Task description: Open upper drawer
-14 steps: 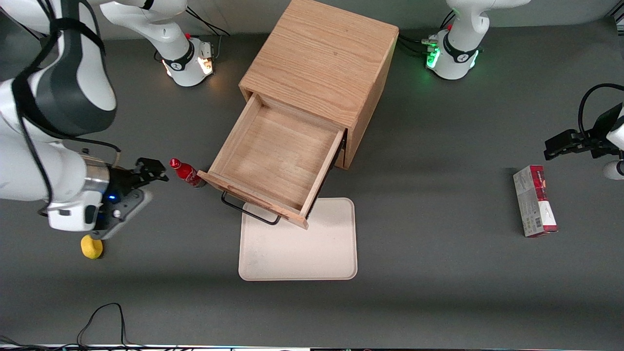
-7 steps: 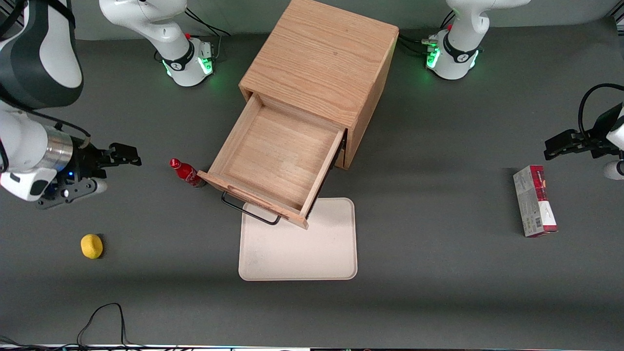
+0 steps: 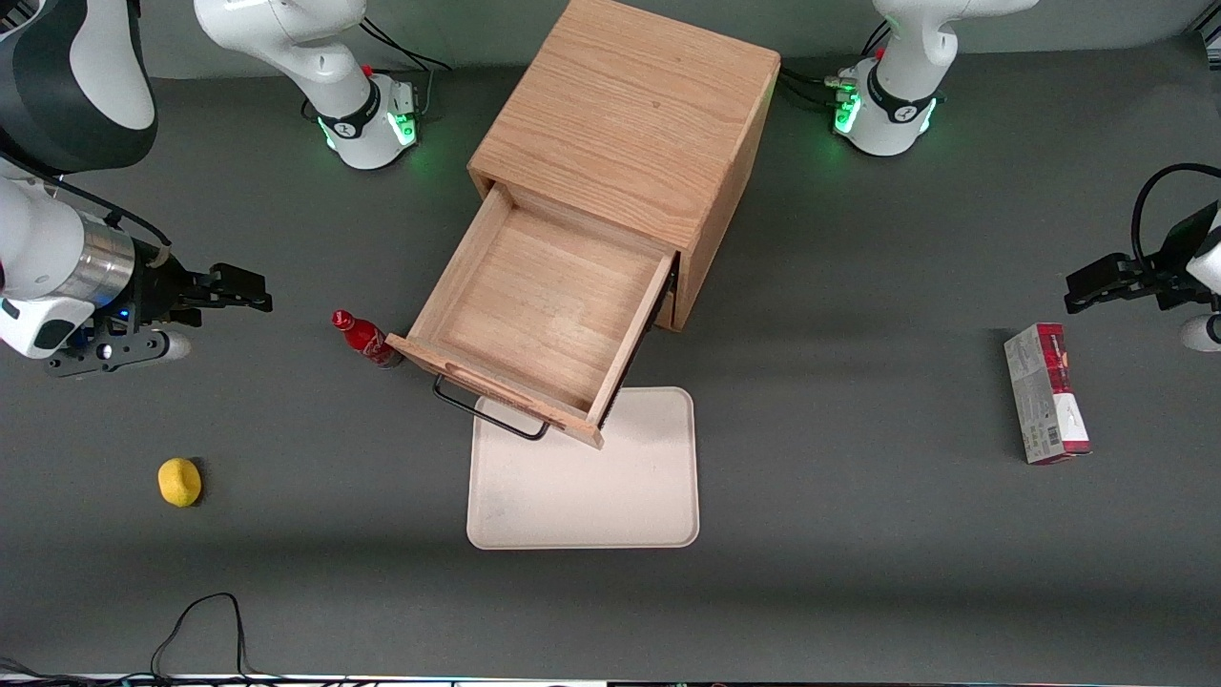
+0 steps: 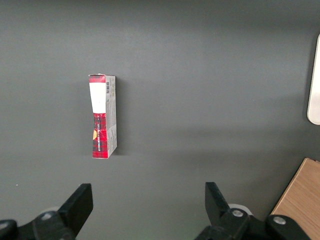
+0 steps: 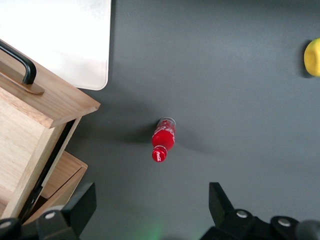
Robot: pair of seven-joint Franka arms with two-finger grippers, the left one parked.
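The upper drawer (image 3: 539, 315) of the oak cabinet (image 3: 630, 124) stands pulled far out, empty inside, its black bar handle (image 3: 486, 410) over the tray's edge. It also shows in the right wrist view (image 5: 30, 125) with its handle (image 5: 20, 62). The lower drawer (image 5: 60, 175) shows under it, closed. My right gripper (image 3: 243, 288) is open and empty, high above the table toward the working arm's end, well away from the drawer. In the right wrist view its gripper (image 5: 152, 207) hangs with fingers (image 5: 82, 202) wide apart.
A red bottle (image 3: 365, 339) stands beside the drawer's front corner, also in the right wrist view (image 5: 164, 139). A beige tray (image 3: 610, 487) lies in front of the drawer. A yellow fruit (image 3: 179, 480) lies nearer the front camera. A red and grey box (image 3: 1045, 391) lies toward the parked arm's end.
My right gripper has drawn back from beside the red bottle toward the working arm's end and risen, uncovering the yellow fruit. The drawer has stayed open and still.
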